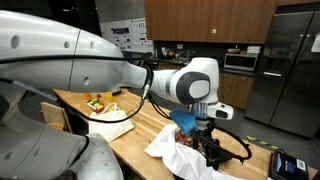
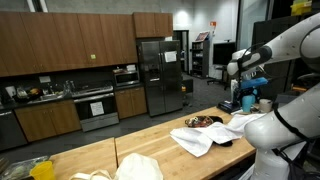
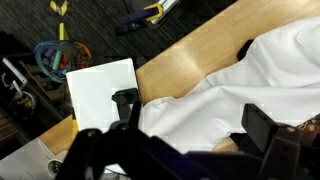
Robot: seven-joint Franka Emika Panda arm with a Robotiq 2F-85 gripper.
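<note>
A wall poster (image 1: pixel 130 36) in an exterior view carries print too small to read. In the wrist view, the gripper (image 3: pixel 195 128) looks down on a wooden table (image 3: pixel 190 55). Its two dark fingers (image 3: pixel 263 128) are spread apart, released and grasping nothing. A crumpled white cloth (image 3: pixel 230 85) lies directly beneath and between the jaws, spreading out ahead of them. Whether the fingertips touch it is hard to tell. Off to one side of the jaws, a flat white sheet (image 3: pixel 100 90) sits by the table's edge. Well apart from the jaws, a plate of fruit (image 1: pixel 100 103) rests on the same table.
</note>
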